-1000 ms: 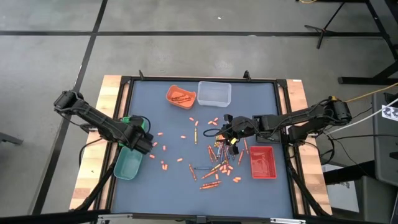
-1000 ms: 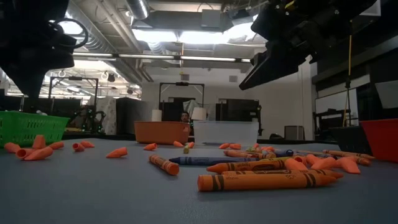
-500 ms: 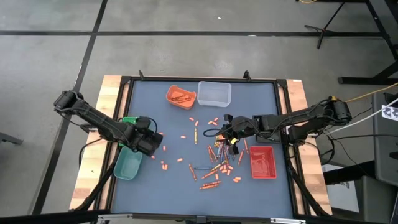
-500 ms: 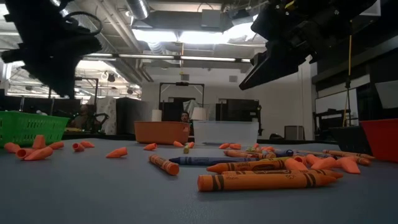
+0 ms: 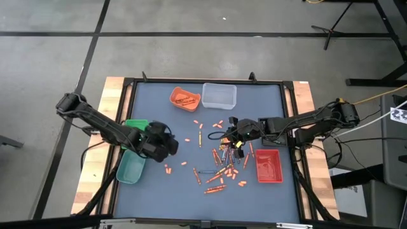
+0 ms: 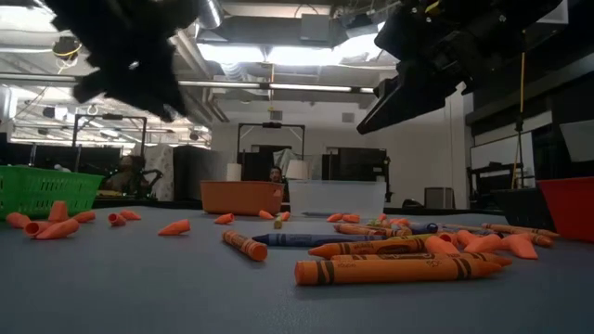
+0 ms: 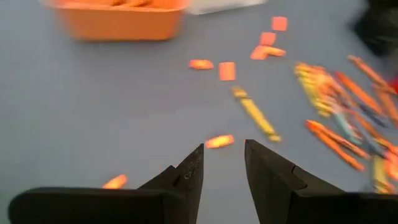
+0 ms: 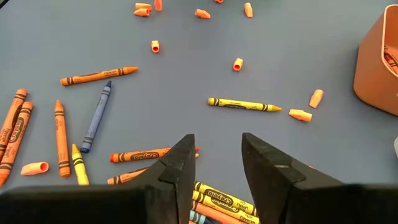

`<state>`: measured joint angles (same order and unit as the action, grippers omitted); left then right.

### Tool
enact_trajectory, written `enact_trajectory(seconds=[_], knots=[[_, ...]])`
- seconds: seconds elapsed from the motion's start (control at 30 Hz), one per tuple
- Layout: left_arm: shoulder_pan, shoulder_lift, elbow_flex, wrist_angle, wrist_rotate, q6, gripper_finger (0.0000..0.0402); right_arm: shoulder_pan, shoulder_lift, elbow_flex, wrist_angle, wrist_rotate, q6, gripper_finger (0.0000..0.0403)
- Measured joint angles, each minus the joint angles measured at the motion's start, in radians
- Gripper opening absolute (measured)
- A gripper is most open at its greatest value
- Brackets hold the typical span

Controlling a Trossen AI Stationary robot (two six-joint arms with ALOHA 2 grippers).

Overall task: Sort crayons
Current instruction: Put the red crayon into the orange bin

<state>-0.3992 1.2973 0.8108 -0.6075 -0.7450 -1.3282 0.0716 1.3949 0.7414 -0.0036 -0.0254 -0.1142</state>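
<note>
Many crayons [image 5: 222, 162] lie loose on the blue-grey table top, mostly orange, with some yellow-green and dark blue ones. Short orange crayon pieces [image 5: 166, 169] lie scattered to their left. My left gripper [image 5: 172, 145] hovers open and empty above these pieces. In the left wrist view [image 7: 222, 163] one orange piece [image 7: 219, 142] lies just beyond the fingertips and a yellow-green crayon [image 7: 255, 114] farther off. My right gripper [image 5: 230, 130] hangs open and empty above the far end of the crayon heap. In its wrist view [image 8: 217, 155] a yellow crayon [image 8: 242, 105] and a blue one [image 8: 96, 117] lie ahead.
An orange tray [image 5: 185, 98] holding crayons and a clear tray [image 5: 219, 95] stand at the far edge. A red tray [image 5: 268, 165] stands at the right beside the heap. A green tray [image 5: 131, 166] and a green basket [image 5: 135, 123] stand at the left, behind my left gripper.
My left gripper has gone toward the table's right edge, away from the green tray and out over the scattered orange pieces, staying above the table.
</note>
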Motion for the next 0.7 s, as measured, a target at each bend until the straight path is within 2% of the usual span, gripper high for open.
enact_trajectory(seconds=[0.2, 0.37, 0.53, 0.7], knots=[[0.000, 0.097, 0.000, 0.380, 0.054, 0.468, 0.0101, 0.000, 0.000, 0.000, 0.000, 0.000, 0.000, 0.0129], [0.000, 0.192, 0.000, 0.625, 0.166, 0.781, 0.0101, 0.000, 0.000, 0.000, 0.000, 0.000, 0.000, 0.0129], [0.000, 0.281, 0.000, 0.769, 0.295, 0.984, 0.0101, 0.000, 0.000, 0.000, 0.000, 0.000, 0.000, 0.0129], [0.000, 0.352, 0.000, 0.803, 0.368, 1.025, 0.0101, 0.000, 0.000, 0.000, -0.002, 0.000, 0.000, 0.0129]])
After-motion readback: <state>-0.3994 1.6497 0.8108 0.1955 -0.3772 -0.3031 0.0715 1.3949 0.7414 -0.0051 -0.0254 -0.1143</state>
